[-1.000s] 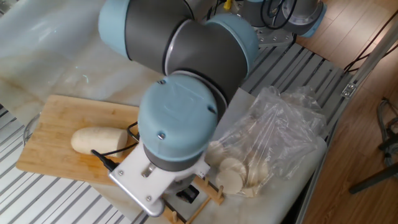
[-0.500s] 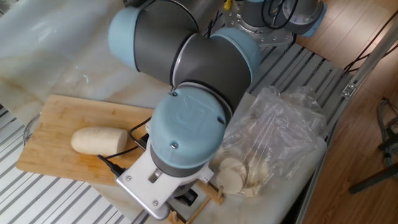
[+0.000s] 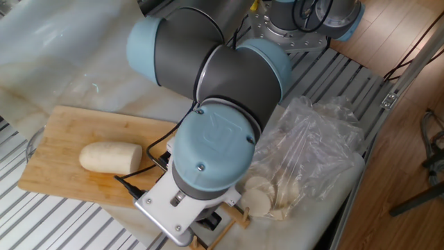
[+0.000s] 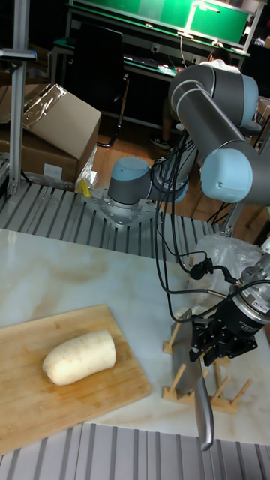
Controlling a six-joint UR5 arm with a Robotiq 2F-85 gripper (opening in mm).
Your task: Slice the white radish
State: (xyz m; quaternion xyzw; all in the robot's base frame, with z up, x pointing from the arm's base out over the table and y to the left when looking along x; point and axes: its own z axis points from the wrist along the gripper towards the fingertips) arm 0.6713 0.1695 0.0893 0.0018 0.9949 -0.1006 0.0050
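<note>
Tall fixed view: I see black two-finger gripper point(image 4: 220, 339) clenched on steel knife point(image 4: 204, 409), blade hanging down by wooden rack point(image 4: 222, 393). Wrist has drifted down, clear of cream-white radish point(image 4: 79, 358), uncut on bamboo board point(image 4: 45, 405) well left of jaws. Slicing not begun.

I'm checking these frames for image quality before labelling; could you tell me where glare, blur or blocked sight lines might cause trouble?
Fixed view: sharp, but the arm's wrist hides the end effector; the clear plastic bag glints. Tall fixed view: the white radish and cutting board are evenly lit, the background is dim, and the end effector with the knife reads dark.
</note>
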